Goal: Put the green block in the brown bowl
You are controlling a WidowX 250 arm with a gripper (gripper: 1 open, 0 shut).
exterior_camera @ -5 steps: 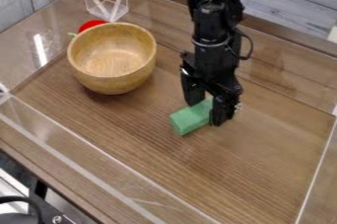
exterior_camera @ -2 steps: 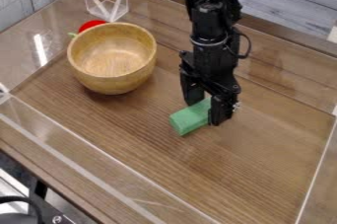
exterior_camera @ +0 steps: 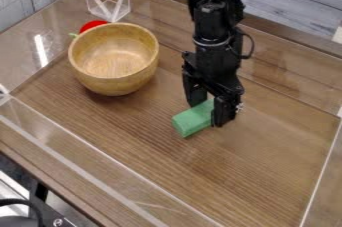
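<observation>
End effector [exterior_camera: 211,110], jaws spread, straddles the green block [exterior_camera: 194,121] on the tabletop [exterior_camera: 267,161]; gripping, lifting, and carrying toward ten o'clock into the brown bowl [exterior_camera: 114,59] remain.

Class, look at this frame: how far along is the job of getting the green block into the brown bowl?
Done: the gripper has been brought down over the green block, pointing straight down with its jaws open around the block's far end. In hand: nothing is gripped yet; the block lies on the table. Left: close, lift, carry it left to the brown bowl, which sits empty, and release.
</observation>
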